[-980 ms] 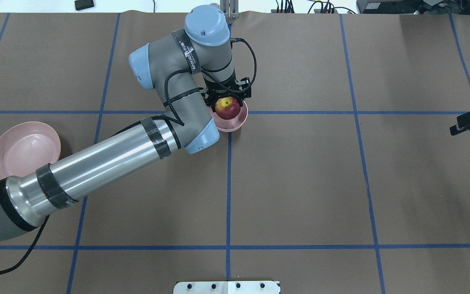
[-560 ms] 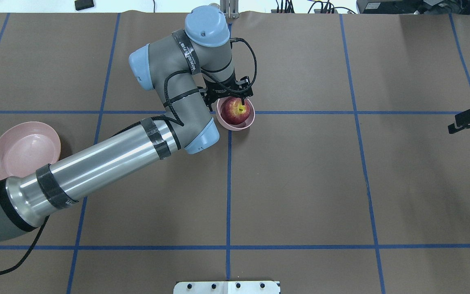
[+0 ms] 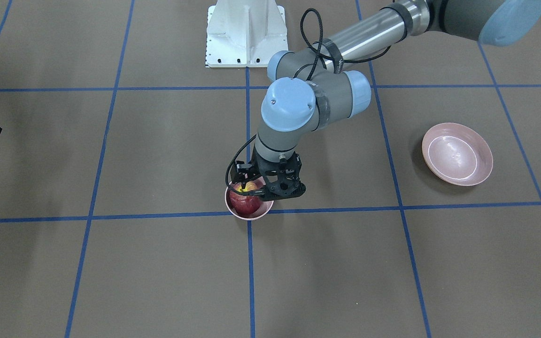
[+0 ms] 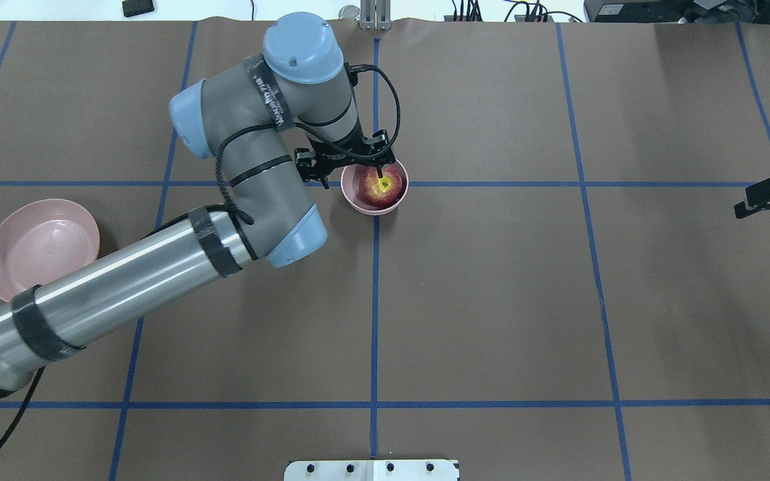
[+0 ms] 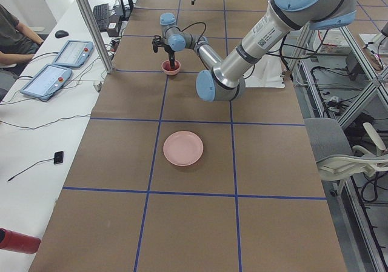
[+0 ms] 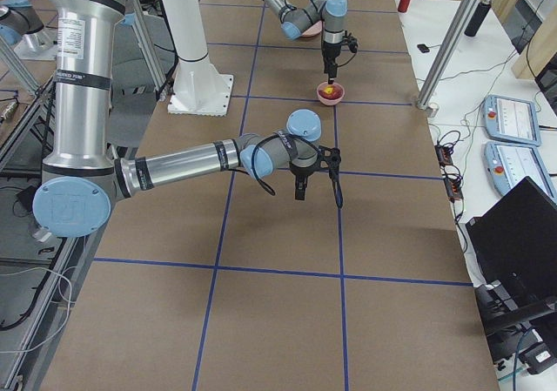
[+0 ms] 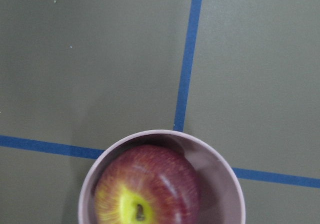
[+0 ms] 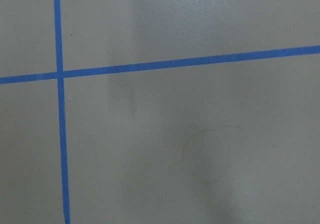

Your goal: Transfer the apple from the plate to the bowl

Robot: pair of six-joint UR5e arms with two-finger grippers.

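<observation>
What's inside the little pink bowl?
The apple sits inside the bowl, with its yellow-green stem dimple facing up. The apple covers the bowl's bottom, so anything beneath it cannot be seen.

The brown table was marked with blue tape lines; the bowl and the plate were placed on it, well apart.

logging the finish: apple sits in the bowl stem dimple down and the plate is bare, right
Not down: the left wrist view shows the apple in the bowl with its stem dimple up. The plate is bare.
</observation>
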